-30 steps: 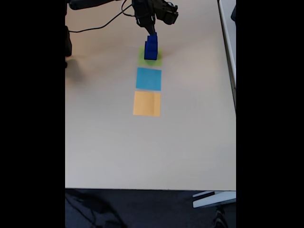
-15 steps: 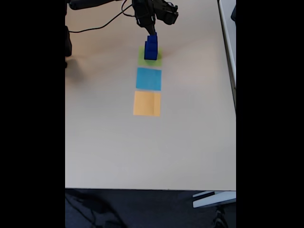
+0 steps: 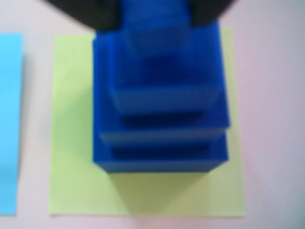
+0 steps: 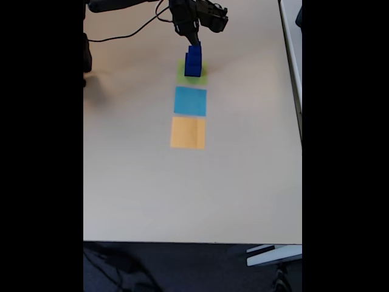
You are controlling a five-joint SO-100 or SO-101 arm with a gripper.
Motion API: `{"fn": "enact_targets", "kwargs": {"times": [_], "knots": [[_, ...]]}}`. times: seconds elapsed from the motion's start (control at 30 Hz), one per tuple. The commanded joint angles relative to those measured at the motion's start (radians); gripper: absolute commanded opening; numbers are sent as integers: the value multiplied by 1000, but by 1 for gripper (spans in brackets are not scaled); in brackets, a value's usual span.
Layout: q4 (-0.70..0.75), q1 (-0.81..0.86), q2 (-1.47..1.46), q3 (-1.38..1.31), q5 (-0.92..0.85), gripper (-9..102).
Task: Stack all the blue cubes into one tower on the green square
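Observation:
A tower of several blue cubes stands on the green square, largest at the bottom and smaller ones stepped above it. In the wrist view the smallest top cube sits between two dark fingers, which press against its sides. My gripper is shut on that top cube as it rests on the stack. In the fixed view the tower rises from the green square at the far end of the table. There the gripper comes down onto it from above.
A light-blue square and an orange square lie in a row in front of the green one on the beige table. A black cable runs at the back left. The table's right edge is near.
The arm's wrist has not moved in the fixed view. The tower and the gripper's hold on the top cube look the same.

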Motion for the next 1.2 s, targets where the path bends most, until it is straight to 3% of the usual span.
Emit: {"fn": "enact_targets", "kwargs": {"times": [0.0,1.17], "knots": [[-17,-14,92,-5,-6,6],[-18,-14,91,-17,-14,8]]}}
